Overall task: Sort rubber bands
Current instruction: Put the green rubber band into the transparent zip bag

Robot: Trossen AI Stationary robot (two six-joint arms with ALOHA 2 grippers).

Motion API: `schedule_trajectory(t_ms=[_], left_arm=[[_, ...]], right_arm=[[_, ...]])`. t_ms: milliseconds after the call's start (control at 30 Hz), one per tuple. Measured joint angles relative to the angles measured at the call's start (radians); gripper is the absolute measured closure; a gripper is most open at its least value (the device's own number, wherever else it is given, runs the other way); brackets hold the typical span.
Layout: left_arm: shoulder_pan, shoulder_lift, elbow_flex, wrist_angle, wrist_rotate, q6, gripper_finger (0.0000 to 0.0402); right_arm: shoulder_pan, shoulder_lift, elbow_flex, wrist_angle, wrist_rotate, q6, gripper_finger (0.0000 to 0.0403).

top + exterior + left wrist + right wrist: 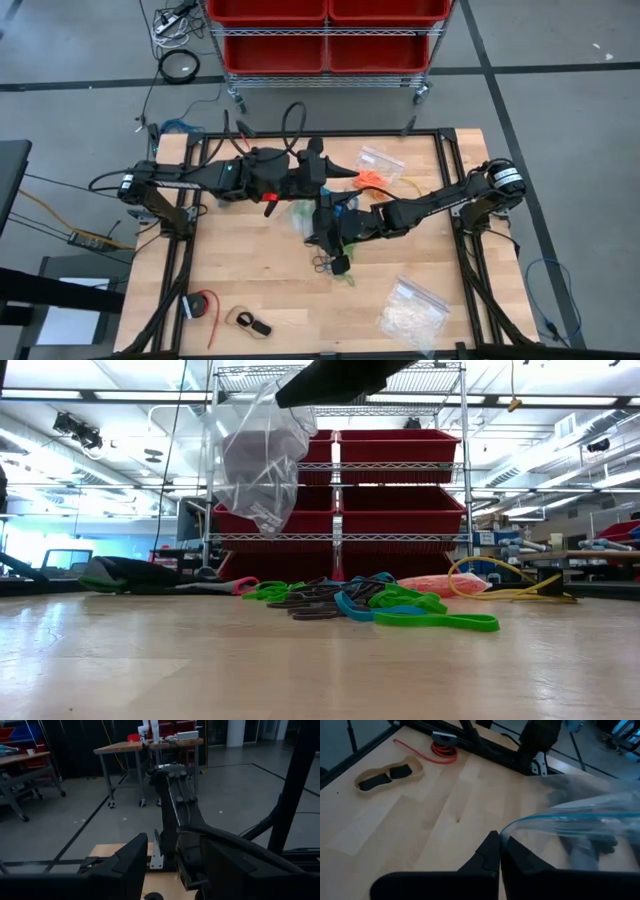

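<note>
A pile of rubber bands [370,605] in green, blue and black lies on the wooden table; a few show in the high view [330,265], with orange ones [372,180] farther back. A clear plastic bag [262,460] hangs above the table, with my right gripper [499,837] shut on it near the table's middle [322,222]. My left gripper [175,870] is open and holds nothing. It points level toward the right arm and stands just behind the bag [345,172]. My right gripper pinches the bag's open rim, by its blue zip strip [512,827], between its two shut fingers. The fingers slant downward onto the rim. The bag hangs lifted clear, its lowest corner [268,525] well above the table.
A clear bag of whitish pieces [412,310] lies at the near right. Another clear bag [380,160] and a yellow cable [410,188] lie at the far right. A red coil [203,305] and a tan holder [248,322] are at the near left. A cart of red bins [325,35] stands beyond the table.
</note>
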Motion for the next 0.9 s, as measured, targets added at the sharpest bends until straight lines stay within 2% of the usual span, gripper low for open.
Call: schedule_trajectory(t_ms=[500,633,700,767,900], left_arm=[[0.0,0.0,0.0,0.001,0.0,0.0,0.0213],[0.0,0.0,0.0,0.042,0.039,0.052,0.0213],[0.0,-0.015,0.001,-0.056,0.039,0.066,0.0213],[0.0,-0.034,0.001,-0.225,0.069,0.086,0.0213],[0.0,-0.053,0.002,-0.51,0.25,0.167,0.0213]], right_arm=[[-0.001,0.0,0.0,0.009,0.009,0.018,0.0403],[-0.001,0.0,0.0,0.0,0.031,0.008,0.0403],[-0.002,0.0,0.0,-0.025,0.034,0.002,0.0403],[-0.005,0.001,0.0,-0.05,0.034,0.0,0.0403],[-0.008,0.001,0.0,-0.096,0.034,-0.003,0.0403]])
